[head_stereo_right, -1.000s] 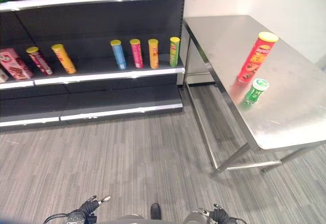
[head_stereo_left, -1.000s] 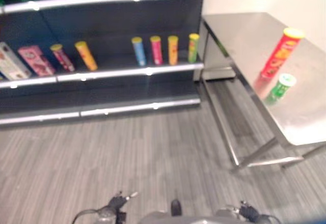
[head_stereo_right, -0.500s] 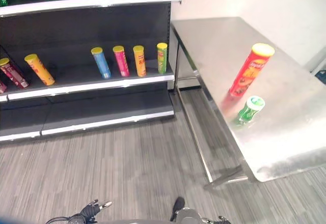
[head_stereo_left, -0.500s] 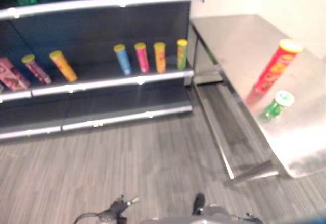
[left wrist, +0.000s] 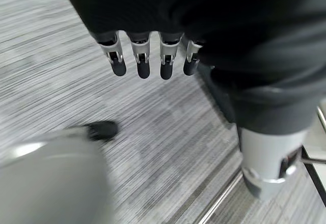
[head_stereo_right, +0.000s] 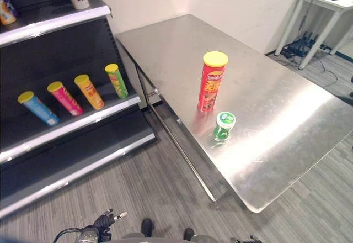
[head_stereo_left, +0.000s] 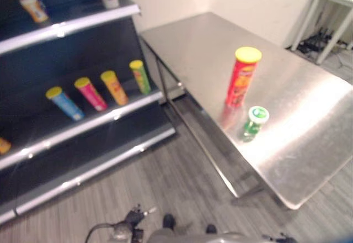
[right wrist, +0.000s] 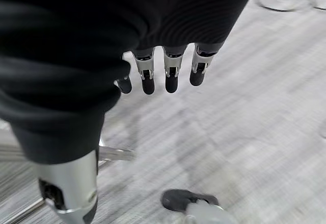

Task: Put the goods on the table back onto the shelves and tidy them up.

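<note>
Two goods, red can (head_stereo_right: 211,83) and green bottle (head_stereo_right: 223,126), stand on table (head_stereo_right: 287,121); both hands' fingers (left wrist: 140,61) hang relaxed, empty.

Bright overhead glare on table (head_stereo_right: 309,116)

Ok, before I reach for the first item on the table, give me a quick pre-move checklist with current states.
1. Left hand empty, fingers relaxed: ok.
2. Right hand empty, fingers relaxed: ok.
3. Red can upright on the steel table: ok.
4. Green can upright, close beside the red can, whether touching: cannot tell.
5. Either hand within reach of the table: not ok, both hang low over the floor.
6. Free room on the shelf beside the row of cans: ok.
</note>
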Available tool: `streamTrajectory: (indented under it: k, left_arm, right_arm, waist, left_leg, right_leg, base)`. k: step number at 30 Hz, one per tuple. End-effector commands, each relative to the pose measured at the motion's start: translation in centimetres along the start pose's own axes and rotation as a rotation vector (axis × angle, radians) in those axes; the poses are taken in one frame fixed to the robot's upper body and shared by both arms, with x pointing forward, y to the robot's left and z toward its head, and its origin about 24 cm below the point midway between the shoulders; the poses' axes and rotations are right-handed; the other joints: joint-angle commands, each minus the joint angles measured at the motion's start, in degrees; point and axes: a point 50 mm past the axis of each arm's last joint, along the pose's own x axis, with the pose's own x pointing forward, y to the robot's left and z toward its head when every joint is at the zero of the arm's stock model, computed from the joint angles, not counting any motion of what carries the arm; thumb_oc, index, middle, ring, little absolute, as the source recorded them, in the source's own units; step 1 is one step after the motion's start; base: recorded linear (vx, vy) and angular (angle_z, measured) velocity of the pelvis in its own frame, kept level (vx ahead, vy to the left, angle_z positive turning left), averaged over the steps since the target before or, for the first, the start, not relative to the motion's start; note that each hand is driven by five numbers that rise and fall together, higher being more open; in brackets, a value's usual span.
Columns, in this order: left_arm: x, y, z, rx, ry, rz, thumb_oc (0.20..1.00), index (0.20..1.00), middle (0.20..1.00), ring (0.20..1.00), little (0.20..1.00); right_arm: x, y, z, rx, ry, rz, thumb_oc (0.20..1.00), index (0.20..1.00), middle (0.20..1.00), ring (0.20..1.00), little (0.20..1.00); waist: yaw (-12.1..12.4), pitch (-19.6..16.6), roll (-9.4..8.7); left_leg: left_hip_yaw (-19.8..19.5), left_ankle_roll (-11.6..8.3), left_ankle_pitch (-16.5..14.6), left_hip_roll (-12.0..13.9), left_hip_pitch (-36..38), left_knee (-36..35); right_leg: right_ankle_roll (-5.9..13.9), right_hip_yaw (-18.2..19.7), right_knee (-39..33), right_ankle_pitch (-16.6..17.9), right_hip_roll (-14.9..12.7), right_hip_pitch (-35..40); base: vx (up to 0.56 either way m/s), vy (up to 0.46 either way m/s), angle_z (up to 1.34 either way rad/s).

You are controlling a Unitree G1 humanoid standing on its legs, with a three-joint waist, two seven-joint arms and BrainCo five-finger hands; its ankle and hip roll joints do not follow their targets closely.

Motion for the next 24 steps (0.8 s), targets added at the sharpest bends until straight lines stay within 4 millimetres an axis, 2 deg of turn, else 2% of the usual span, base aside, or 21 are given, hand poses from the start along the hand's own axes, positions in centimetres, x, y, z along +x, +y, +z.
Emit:
streamTrajectory:
  k: [1,3,6,7,8,9,10,11,12,14,16,18,19,20,22,23,24]
  left_arm:
    - [0.1,1.6,0.9,0.000,-0.031,0.048,1.000,1.000,1.000,1.000,1.000]
    - [0.1,1.9,0.8,-0.013,-0.028,0.060,1.000,1.000,1.000,1.000,1.000]
    - [-0.2,3.5,0.4,-0.072,-0.026,0.107,1.000,1.000,1.000,1.000,1.000]
    - [-0.4,4.0,-0.1,-0.068,-0.015,0.117,1.000,1.000,1.000,1.000,1.000]
    - [-0.4,3.9,-0.1,-0.068,-0.015,0.117,1.000,1.000,1.000,1.000,1.000]
    - [-0.3,4.1,-0.1,-0.062,-0.007,0.125,1.000,1.000,1.000,1.000,1.000]
    - [-0.3,4.0,-0.1,-0.058,-0.006,0.125,1.000,1.000,1.000,1.000,1.000]
    - [-0.3,3.9,-0.1,-0.057,-0.006,0.123,1.000,1.000,1.000,1.000,1.000]
    - [-0.2,3.5,-0.1,-0.050,-0.003,0.118,1.000,1.000,1.000,1.000,1.000]
    - [-0.2,3.1,-0.2,-0.048,-0.004,0.113,1.000,1.000,1.000,1.000,1.000]
    - [-0.2,2.7,-0.4,-0.053,0.000,0.101,1.000,1.000,1.000,1.000,1.000]
    - [-0.3,2.4,-0.8,-0.043,0.005,0.081,1.000,1.000,1.000,1.000,1.000]
    - [-0.3,2.4,-0.8,-0.043,0.006,0.081,1.000,1.000,1.000,1.000,1.000]
    - [-0.5,2.3,-0.9,-0.036,-0.004,0.066,1.000,1.000,1.000,1.000,1.000]
    - [-0.5,2.1,-0.7,-0.026,-0.025,0.051,1.000,1.000,1.000,1.000,1.000]
    - [-0.5,2.2,-0.7,-0.026,-0.025,0.052,1.000,1.000,1.000,1.000,1.000]
    - [-0.6,2.2,-0.7,-0.019,-0.027,0.045,1.000,1.000,1.000,1.000,1.000]
  right_arm:
    - [0.2,0.0,1.2,0.085,-0.032,-0.018,1.000,1.000,1.000,1.000,1.000]
    - [0.2,-0.5,1.2,0.143,-0.030,-0.040,1.000,1.000,1.000,1.000,1.000]
    - [-0.5,-6.2,-0.5,0.442,-0.003,-0.241,1.000,1.000,1.000,1.000,1.000]
    - [-1.5,-10.0,-2.0,0.535,0.014,-0.370,1.000,1.000,1.000,1.000,1.000]
    - [-1.5,-10.0,-2.0,0.535,0.014,-0.370,1.000,1.000,1.000,1.000,1.000]
    - [-2.9,-14.1,-2.4,0.613,-0.018,-0.506,1.000,1.000,1.000,1.000,1.000]
    - [-3.8,-16.3,-2.3,0.649,-0.050,-0.576,1.000,1.000,1.000,1.000,1.000]
    - [-3.8,-16.4,-2.3,0.650,-0.050,-0.578,1.000,1.000,1.000,1.000,1.000]
    - [-5.6,-20.3,-0.5,0.693,-0.179,-0.699,1.000,1.000,1.000,1.000,1.000]
    - [-7.8,-23.2,2.7,0.704,-0.390,-0.785,1.000,1.000,1.000,1.000,1.000]
    - [-10.5,-25.0,6.9,0.683,-0.647,-0.817,1.000,1.000,1.000,1.000,1.000]
    - [-13.5,-25.1,11.9,0.571,-0.910,-0.779,1.000,1.000,1.000,1.000,1.000]
    - [-13.5,-25.1,11.9,0.570,-0.909,-0.778,1.000,1.000,1.000,1.000,1.000]
    - [-16.6,-22.9,17.1,0.381,-1.154,-0.689,1.000,1.000,1.000,1.000,1.000]
    - [-19.2,-20.3,20.5,0.198,-1.326,-0.598,1.000,1.000,1.000,1.000,1.000]
    - [-19.2,-20.3,20.5,0.198,-1.326,-0.597,1.000,1.000,1.000,1.000,1.000]
    - [-20.4,-19.0,22.0,0.101,-1.399,-0.549,1.000,1.000,1.000,1.000,1.000]
  waist:
    - [1.50,0.71,-2.22]
    - [1.18,0.82,-2.34]
    - [0.24,0.66,-2.99]
    - [-0.01,0.28,-3.17]
    - [0.00,0.29,-3.16]
    - [-0.40,-0.03,-3.57]
    - [-0.58,-0.08,-3.76]
    - [-0.54,-0.05,-3.65]
    - [-0.85,-0.09,-3.92]
    - [-1.21,-0.10,-4.00]
    - [-1.47,-0.46,-4.07]
    - [-1.41,-0.58,-4.12]
    - [-1.46,-0.59,-4.13]
    - [-1.05,-0.54,-4.09]
    - [-0.30,-0.45,-3.99]
    - [-0.34,-0.54,-4.03]
    - [0.27,-0.70,-4.02]
  left_leg:
    - [2.76,-0.30,-4.59,-1.26,-0.44,0.36]
    - [3.31,-0.06,-4.87,-1.37,-0.16,0.36]
    - [4.86,0.70,-6.10,-2.20,0.65,0.36]
    - [5.11,0.87,-6.66,-2.48,1.18,0.36]
    - [5.11,0.87,-6.66,-2.47,1.19,0.36]
    - [5.25,0.93,-7.07,-2.76,1.48,0.36]
    - [5.28,0.95,-7.27,-2.83,1.65,0.36]
    - [5.25,0.96,-7.29,-2.83,1.69,0.36]
    - [5.13,1.03,-7.53,-2.96,1.99,0.36]
    - [5.09,1.04,-7.96,-2.91,2.45,0.36]
    - [5.17,1.08,-7.99,-2.92,2.47,0.36]
    - [5.39,1.03,-8.12,-2.82,2.91,0.36]
    - [5.39,1.03,-8.14,-2.80,2.92,0.36]
    - [5.53,1.00,-8.13,-2.63,3.23,0.36]
    - [5.53,0.94,-8.17,-2.44,3.54,0.36]
    - [5.51,0.95,-7.98,-2.47,3.34,0.36]
    - [5.48,0.89,-7.81,-2.39,3.27,0.36]
  right_leg:
    - [6.92,-1.69,-0.15,-0.14,-8.46,-1.84]
    - [7.13,-1.21,-0.15,0.06,-8.65,-1.91]
    - [8.31,-0.09,0.04,0.62,-9.49,-2.11]
    - [8.84,-0.32,0.23,0.52,-9.99,-1.86]
    - [8.84,-0.31,0.23,0.52,-9.99,-1.86]
    - [9.25,-0.63,0.38,0.44,-10.38,-1.50]
    - [9.47,-0.82,0.47,0.44,-10.63,-1.38]
    - [9.49,-0.86,0.47,0.42,-10.63,-1.33]
    - [9.69,-1.05,0.75,0.23,-10.94,-1.17]
    - [9.86,-1.20,0.73,-0.04,-11.10,-0.87]
    - [9.88,-1.34,0.56,0.10,-11.23,-1.05]
    - [9.89,-1.43,0.46,0.09,-11.27,-0.79]
    - [9.89,-1.43,0.46,0.08,-11.26,-0.79]
    - [9.80,-1.53,0.43,0.09,-11.28,-0.58]
    - [9.68,-1.78,0.39,-0.15,-11.21,-0.19]
    - [9.66,-1.80,0.34,0.03,-11.23,-0.36]
    - [9.60,-2.02,0.30,0.02,-11.21,-0.29]
  base:
    - [0.06,0.149,-0.36]
    - [0.03,0.073,-0.36]
    - [0.07,0.124,-0.25]
    - [0.07,0.073,-0.26]
    - [0.09,0.079,-0.19]
    - [0.05,0.044,0.04]
    - [0.05,0.044,0.04]
    - [0.03,0.023,0.07]
    - [0.02,0.016,0.03]
    - [0.02,0.010,0.02]
    - [0.00,0.000,0.00]
    - [0.00,0.000,0.00]
    - [0.00,0.000,0.00]
    - [0.00,0.000,0.00]
    - [0.00,0.000,0.00]
    - [0.00,0.000,0.00]
    - [-0.01,-0.016,0.06]
